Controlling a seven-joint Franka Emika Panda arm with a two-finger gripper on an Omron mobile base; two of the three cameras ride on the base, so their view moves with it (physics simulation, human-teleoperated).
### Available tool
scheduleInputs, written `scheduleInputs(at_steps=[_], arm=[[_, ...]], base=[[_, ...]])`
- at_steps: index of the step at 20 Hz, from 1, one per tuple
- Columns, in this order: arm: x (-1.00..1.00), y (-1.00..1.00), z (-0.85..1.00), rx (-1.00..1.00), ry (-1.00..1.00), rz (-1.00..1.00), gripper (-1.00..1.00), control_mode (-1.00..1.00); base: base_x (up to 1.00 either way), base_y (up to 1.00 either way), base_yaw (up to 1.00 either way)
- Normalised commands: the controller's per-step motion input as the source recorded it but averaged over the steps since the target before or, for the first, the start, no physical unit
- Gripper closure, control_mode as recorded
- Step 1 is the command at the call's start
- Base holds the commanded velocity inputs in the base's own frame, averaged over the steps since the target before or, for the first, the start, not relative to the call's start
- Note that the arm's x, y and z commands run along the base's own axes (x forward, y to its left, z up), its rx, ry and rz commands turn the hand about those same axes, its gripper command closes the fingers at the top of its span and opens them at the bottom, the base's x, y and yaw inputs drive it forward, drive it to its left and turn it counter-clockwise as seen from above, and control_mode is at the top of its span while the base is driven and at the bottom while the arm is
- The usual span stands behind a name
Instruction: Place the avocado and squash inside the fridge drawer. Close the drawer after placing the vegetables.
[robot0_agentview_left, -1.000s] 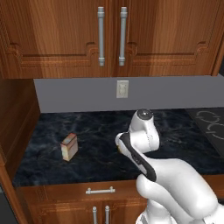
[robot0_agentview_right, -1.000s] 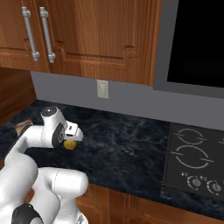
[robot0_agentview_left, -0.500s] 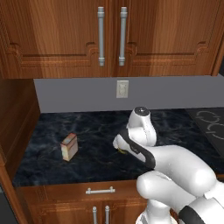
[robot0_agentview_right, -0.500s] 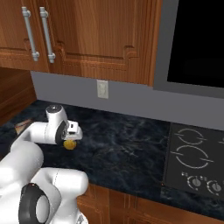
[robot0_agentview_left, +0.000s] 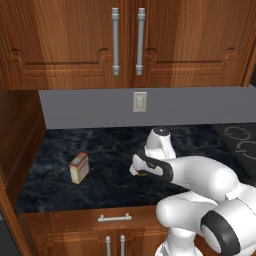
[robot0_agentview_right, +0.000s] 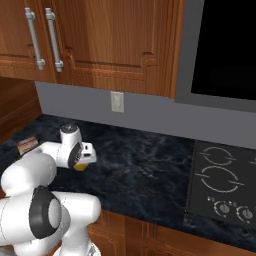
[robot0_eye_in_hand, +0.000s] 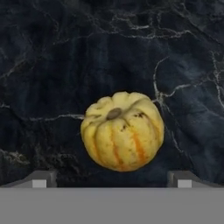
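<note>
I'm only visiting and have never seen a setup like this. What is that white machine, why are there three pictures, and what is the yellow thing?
All of this is a computer-rendered kitchen. The white machine is a robot arm with a two-finger gripper, bent down over a dark marble counter. Two pictures come from cameras riding on the robot's base, behind the arm to its left and right, so they show the same scene from two sides. The third comes from a camera on the hand, looking along the gripper; the two small grey tips at its bottom are the fingers. The yellow thing is a small ribbed squash lying on the counter. The fingers stand wide open on either side of it, so nothing is held yet. A small tan carton stands further left.
</note>
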Motion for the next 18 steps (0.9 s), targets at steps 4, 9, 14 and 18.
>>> scheduleInputs(at_steps=[4,9,14,18], arm=[[0.3,0.0,-0.14,0.0,0.0,0.01,-1.0,-1.0],[0.39,0.0,-0.07,0.0,0.0,0.0,-1.0,-1.0],[0.25,0.03,-0.06,0.0,0.0,0.0,-1.0,-1.0],[-0.01,0.03,-0.3,0.0,0.0,0.0,-1.0,-1.0]], base=[[0.0,0.0,0.0],[0.0,0.0,0.0],[0.0,0.0,0.0],[0.0,0.0,0.0]])
